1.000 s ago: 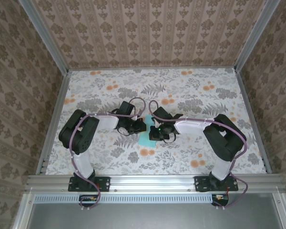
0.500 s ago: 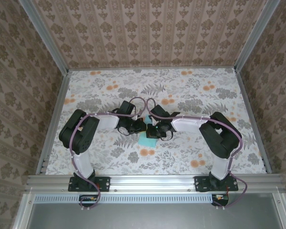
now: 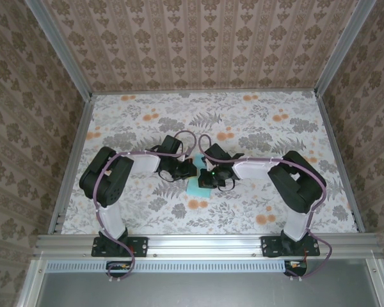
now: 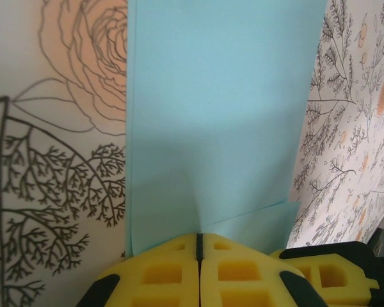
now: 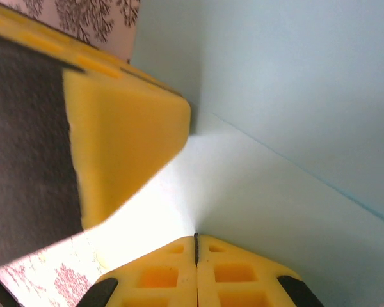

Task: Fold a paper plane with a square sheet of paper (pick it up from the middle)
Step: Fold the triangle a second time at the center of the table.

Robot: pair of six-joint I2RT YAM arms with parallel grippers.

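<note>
1. Left gripper (image 4: 198, 246): fingers closed together, tips at the near edge of the square sheet of paper (image 4: 224, 128)
2. Right gripper (image 5: 196, 242): fingers closed together, tips against the sheet
3. Sheet lies mid-table (image 3: 275, 134), between both grippers

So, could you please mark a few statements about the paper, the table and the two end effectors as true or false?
1. The sheet of paper is light teal. True.
2. The left end effector and right end effector are wide open. False: both have their fingers shut together.
3. The sheet of paper sits at the far edge of the table. False: it lies near the middle, between the two end effectors.
4. The table has a floral pattern. True.
5. The sheet of paper is one flat layer. False: a folded-over edge shows.
</note>
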